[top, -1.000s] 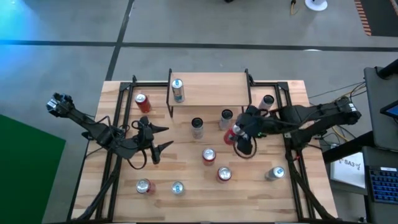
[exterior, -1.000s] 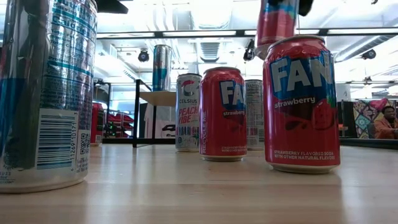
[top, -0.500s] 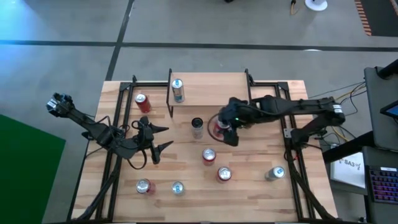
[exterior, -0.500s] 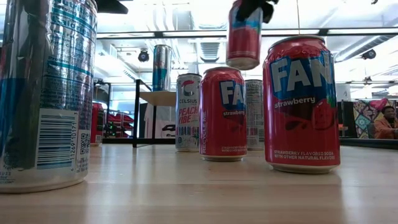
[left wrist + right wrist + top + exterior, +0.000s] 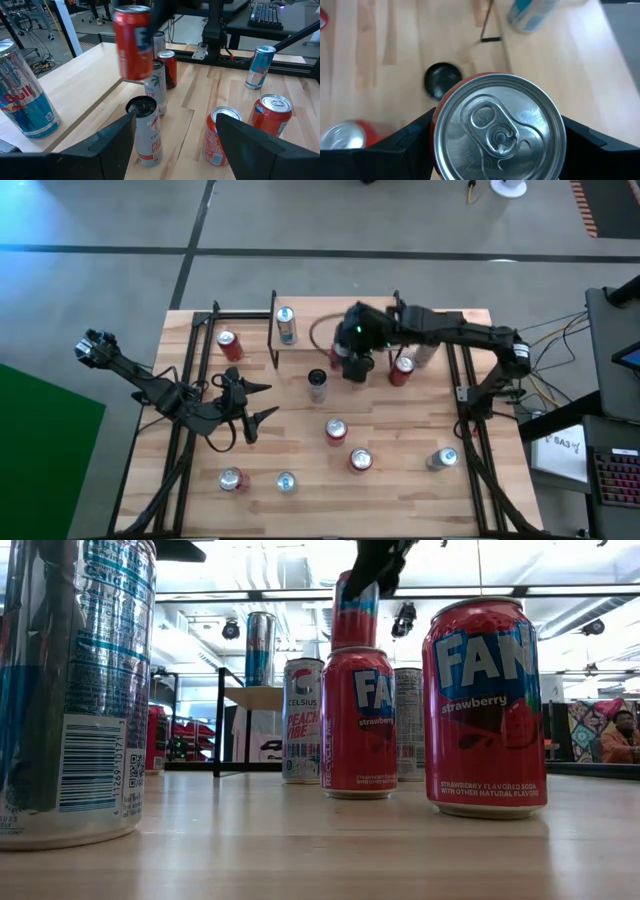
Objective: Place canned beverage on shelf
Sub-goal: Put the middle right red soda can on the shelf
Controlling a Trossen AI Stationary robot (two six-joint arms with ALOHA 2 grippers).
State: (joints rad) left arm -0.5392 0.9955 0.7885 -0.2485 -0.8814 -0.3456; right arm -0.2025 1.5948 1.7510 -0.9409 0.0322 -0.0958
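Note:
The shelf, a wooden plank on black legs, stands at the table's far middle, with a blue can on its left end. My right gripper is shut on a red canned beverage, which it carries in the air just in front of the shelf's near edge. The low view shows that can above the cans on the table. My left gripper hangs open over the table's left half, with nothing between its fingers. My right gripper pinches the red can's side wall between its two fingers, one on each side just below the top rim. The fingers come from above, slanting down. The can hangs lifted clear of the table, top up and slightly tilted.
Several cans stand on the table: a white one with a black top, red ones, a blue one, and others at the near left. Black frame rails run along both table sides.
My right gripper has carried the red can toward the table's left and far edge, from the right middle up to the shelf's near edge. Its wrist has rolled on the way, and the can has stayed clear of the table.

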